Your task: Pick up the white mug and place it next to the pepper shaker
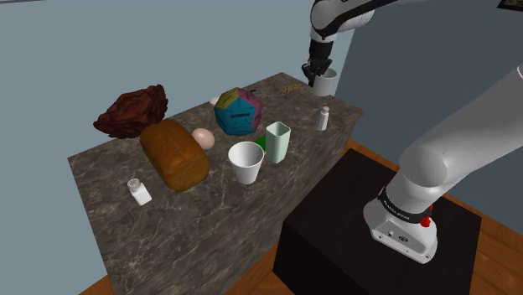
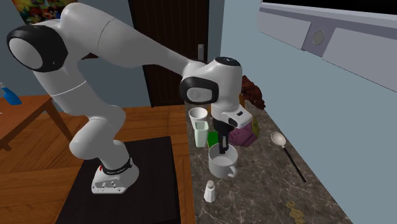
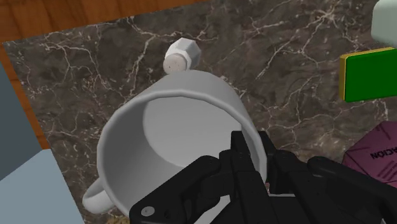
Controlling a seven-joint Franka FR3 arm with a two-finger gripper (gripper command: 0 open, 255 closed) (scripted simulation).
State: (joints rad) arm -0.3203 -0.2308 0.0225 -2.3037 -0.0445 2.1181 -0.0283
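the gripper is nearly closed, pinching the white mug by its wall, one finger inside, one outside. the mug is at the counter's far right in the shoulder view, near a small white shaker. hold it level, move gently, and don't knock the shaker.

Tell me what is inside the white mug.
The mug holds nothing visible, just its bare floor; the pincer clasps its wall, hiding the inside part beneath it.
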